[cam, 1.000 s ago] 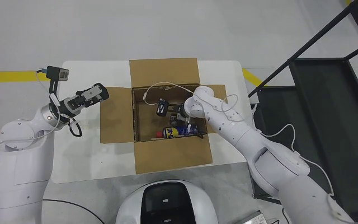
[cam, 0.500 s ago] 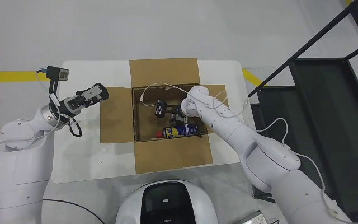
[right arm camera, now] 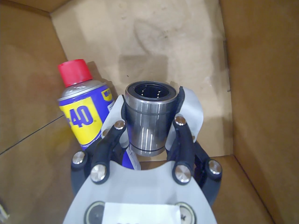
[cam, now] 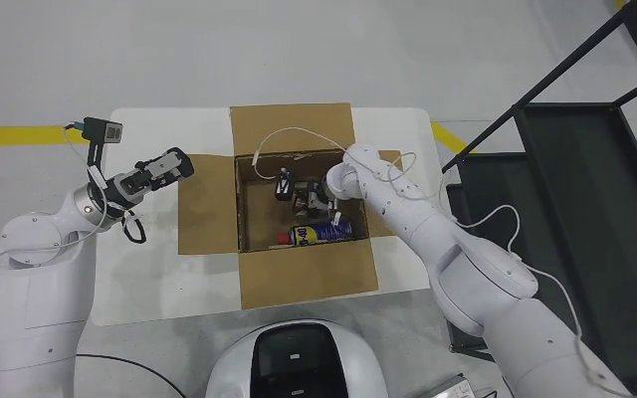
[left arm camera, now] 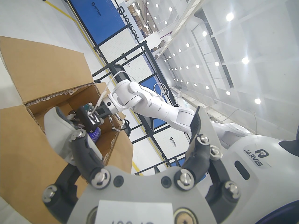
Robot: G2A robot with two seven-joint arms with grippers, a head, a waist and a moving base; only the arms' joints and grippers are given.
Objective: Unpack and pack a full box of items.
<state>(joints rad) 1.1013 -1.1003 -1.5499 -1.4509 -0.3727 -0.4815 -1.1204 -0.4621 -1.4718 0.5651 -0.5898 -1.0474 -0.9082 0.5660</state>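
An open cardboard box [cam: 309, 269] stands on the white table. Inside it my right gripper [right arm camera: 150, 103] is shut on a steel cylinder [right arm camera: 147, 122] with a hollow black-lined bore, held above the box floor [right arm camera: 149, 36]. A blue and yellow spray can [right arm camera: 84, 108] with a red cap lies on the floor beside the cylinder and shows in the top view as the spray can [cam: 320, 233]. The right gripper [cam: 299, 194] sits over the box's middle. My left gripper [cam: 171, 166] hangs open and holding nothing left of the box, above the left flap [cam: 207, 217]; its fingers [left arm camera: 60, 127] stand apart.
The box's four flaps are folded outward over the table [cam: 149, 279]. A white cable [cam: 289, 139] loops from the right arm above the box. A dark metal frame [cam: 557, 149] stands right of the table.
The right gripper has closed on the steel cylinder. The left arm has kept still.
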